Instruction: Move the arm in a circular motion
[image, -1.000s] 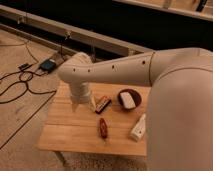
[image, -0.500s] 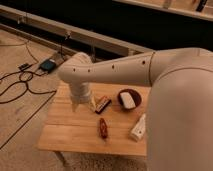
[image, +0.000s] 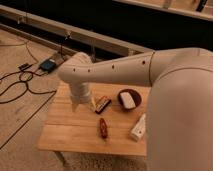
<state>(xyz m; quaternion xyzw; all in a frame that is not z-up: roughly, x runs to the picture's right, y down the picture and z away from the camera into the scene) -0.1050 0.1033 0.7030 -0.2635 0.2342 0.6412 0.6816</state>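
Note:
The arm (image: 125, 70) is a thick cream-white tube with small dark screw holes. It reaches from the right edge across to a rounded joint (image: 75, 70) over the table's back left. From that joint a short segment points down, ending in the gripper (image: 83, 105) well above the wooden table (image: 70, 132). The gripper hangs left of a small dark snack bar (image: 102, 103) and holds nothing that I can see.
On the table are a dark bowl (image: 129, 98) with a white object in it, a reddish-brown item (image: 103, 127) and a white packet (image: 138, 128). Black cables (image: 20, 82) and a blue device (image: 48, 64) lie on the floor at left. A dark wall runs behind.

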